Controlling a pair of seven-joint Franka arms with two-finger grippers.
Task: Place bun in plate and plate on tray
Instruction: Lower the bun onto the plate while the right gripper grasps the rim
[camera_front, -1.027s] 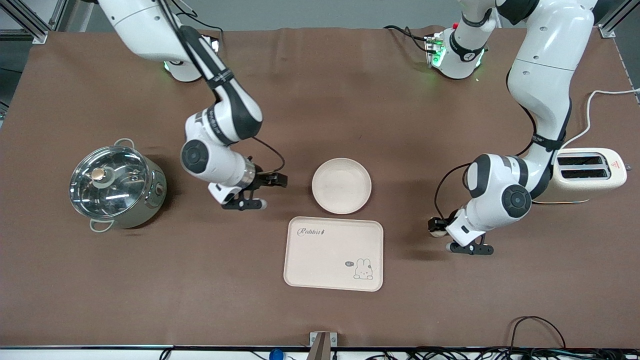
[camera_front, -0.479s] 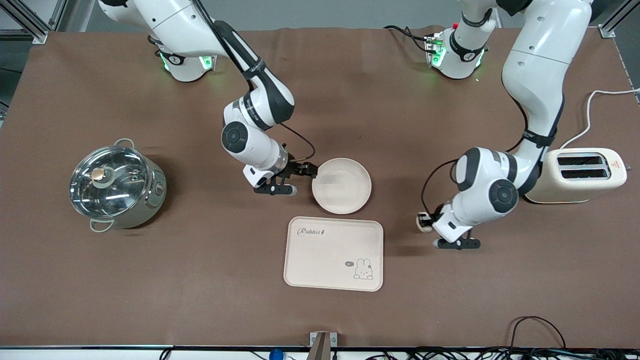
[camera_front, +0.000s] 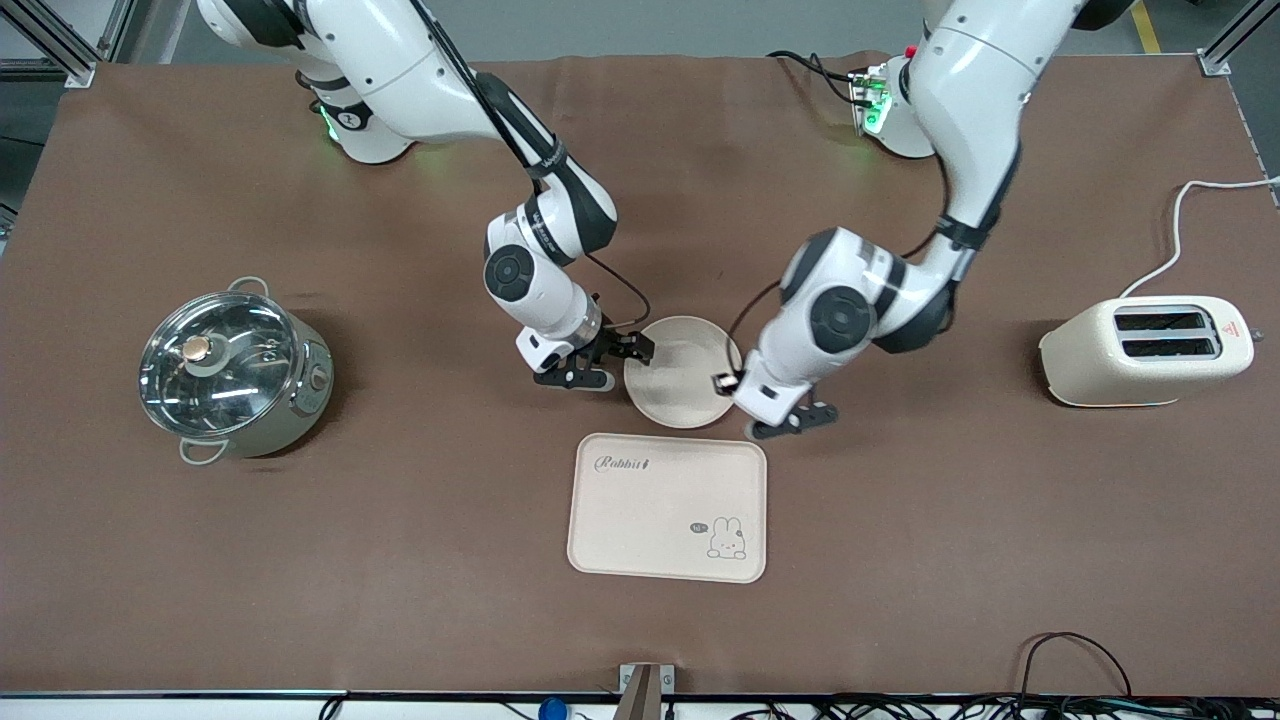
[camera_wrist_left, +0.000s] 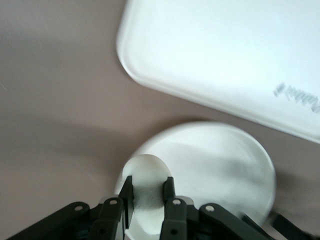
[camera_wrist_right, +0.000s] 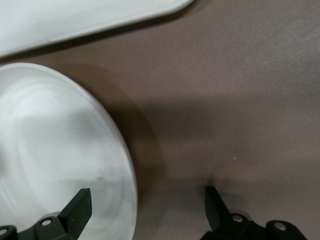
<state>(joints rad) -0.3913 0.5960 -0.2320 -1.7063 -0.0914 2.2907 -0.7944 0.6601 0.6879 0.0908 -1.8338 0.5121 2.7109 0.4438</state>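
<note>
The round cream plate lies on the brown table, just farther from the front camera than the Rabbit tray. My left gripper is shut on the cream bun and holds it over the plate's edge on the left arm's side; in the front view this gripper hides the bun. My right gripper is open, its fingers straddling the plate's rim at the right arm's side, one over the dish and one over the table. It shows in the front view too.
A steel pot with a glass lid stands toward the right arm's end. A cream toaster with a white cable stands toward the left arm's end. The tray's corner shows in both wrist views.
My left gripper carried the bun from the toaster's end of the table to over the plate's edge. My right gripper moved from the pot's side of the plate down to the plate's rim.
</note>
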